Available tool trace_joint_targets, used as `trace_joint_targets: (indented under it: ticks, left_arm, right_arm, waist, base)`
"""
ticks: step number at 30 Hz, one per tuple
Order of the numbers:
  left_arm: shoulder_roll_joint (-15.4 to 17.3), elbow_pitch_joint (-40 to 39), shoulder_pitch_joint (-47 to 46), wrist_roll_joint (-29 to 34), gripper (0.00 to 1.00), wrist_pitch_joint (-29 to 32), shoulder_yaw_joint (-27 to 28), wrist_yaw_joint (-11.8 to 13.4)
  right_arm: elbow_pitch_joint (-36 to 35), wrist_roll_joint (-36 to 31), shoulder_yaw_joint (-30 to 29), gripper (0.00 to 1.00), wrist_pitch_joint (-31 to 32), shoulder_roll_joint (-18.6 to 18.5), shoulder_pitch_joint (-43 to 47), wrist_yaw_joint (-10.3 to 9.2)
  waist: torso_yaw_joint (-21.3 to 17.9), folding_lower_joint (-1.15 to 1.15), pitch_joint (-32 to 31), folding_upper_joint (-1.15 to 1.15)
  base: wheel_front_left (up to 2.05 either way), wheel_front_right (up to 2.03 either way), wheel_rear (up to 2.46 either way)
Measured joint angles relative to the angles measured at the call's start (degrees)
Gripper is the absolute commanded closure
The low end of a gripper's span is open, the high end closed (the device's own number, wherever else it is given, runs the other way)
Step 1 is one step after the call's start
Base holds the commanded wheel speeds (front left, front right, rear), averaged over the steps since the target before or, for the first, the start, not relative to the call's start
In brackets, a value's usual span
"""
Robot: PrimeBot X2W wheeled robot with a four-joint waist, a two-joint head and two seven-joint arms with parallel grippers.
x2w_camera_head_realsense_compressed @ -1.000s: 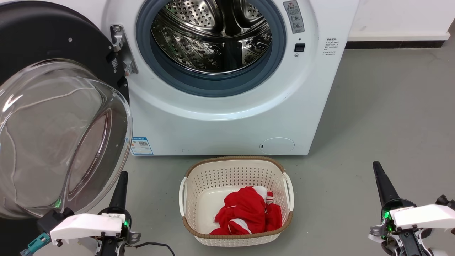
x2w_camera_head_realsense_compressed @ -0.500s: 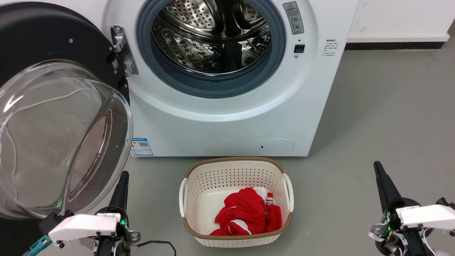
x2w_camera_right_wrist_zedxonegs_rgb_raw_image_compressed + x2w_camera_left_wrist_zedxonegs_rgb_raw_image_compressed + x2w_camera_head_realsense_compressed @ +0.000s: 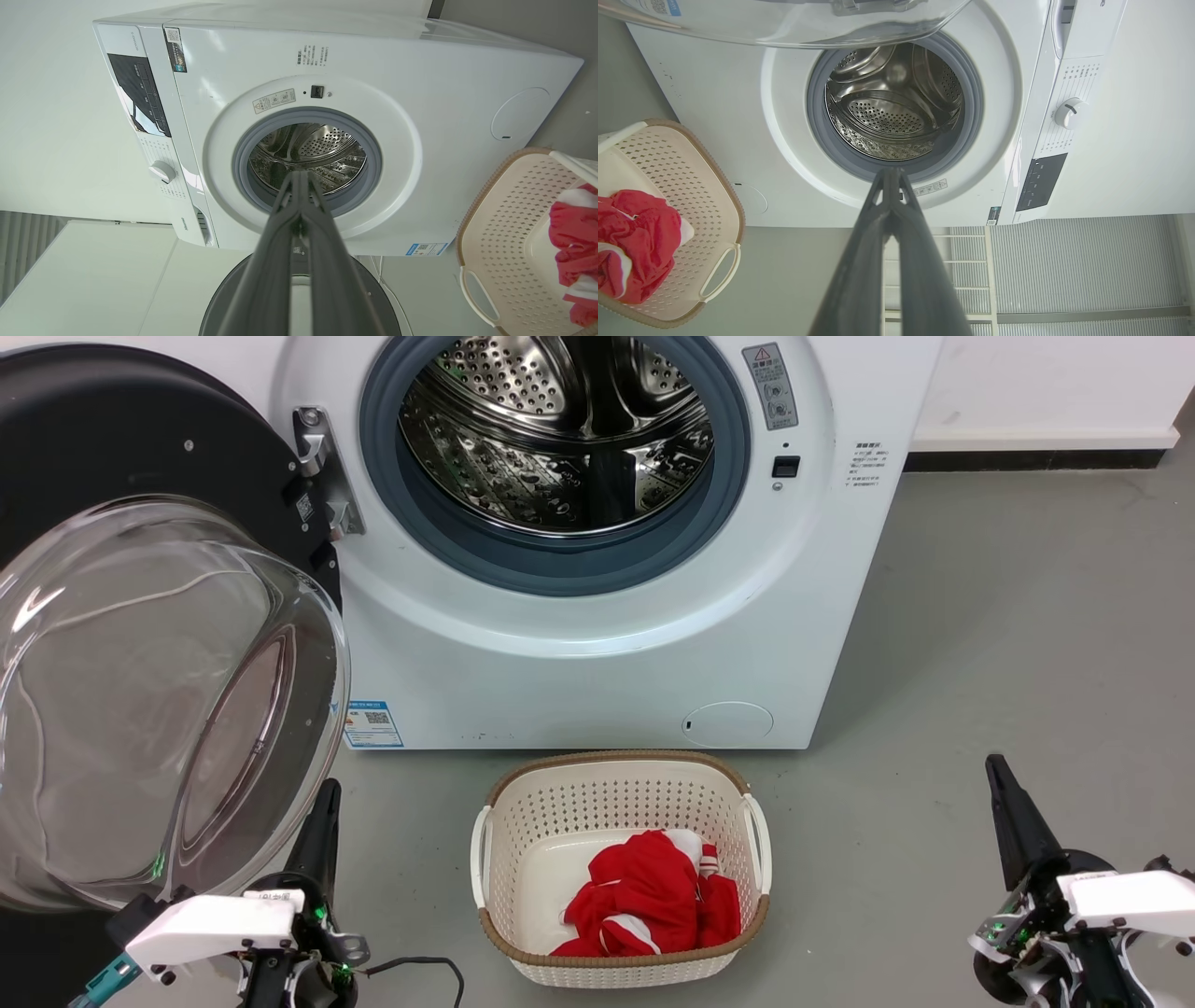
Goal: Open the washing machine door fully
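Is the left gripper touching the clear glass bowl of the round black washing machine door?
Apart. In the left wrist view the left gripper ends well below the washing machine door, with the steel drum between.

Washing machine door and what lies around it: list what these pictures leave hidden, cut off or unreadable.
Washing machine door: head view's left edge cuts its left side; left wrist view's top edge cuts most of it.
Drum: top cut by head view's upper edge.
Warning sticker: print too small to read in head view.
Red cloth in the basket: bunched up, garment type unclear.
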Motion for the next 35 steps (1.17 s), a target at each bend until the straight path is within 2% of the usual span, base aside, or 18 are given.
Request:
trace_joint_targets:
  ticks: [12,35]
  left_arm:
    - [0.0,0.5,-0.3,-4.5,1.0,1.2,0.2,-0.1]
    - [0.0,0.5,-0.3,-4.5,1.0,1.2,0.2,-0.1]
  right_arm:
    - [0.5,4.5,-0.5,1.0,1.0,0.1,-0.5,0.0]
    - [0.6,4.3,-0.9,1.0,1.4,0.4,-0.5,-0.01]
  waist:
    - [0.0,0.0,-0.2,0.0]
    - [0.0,0.0,-0.2,0.0]
  base:
    - [0.0,0.0,0.0]
    - [0.0,0.0,0.0]
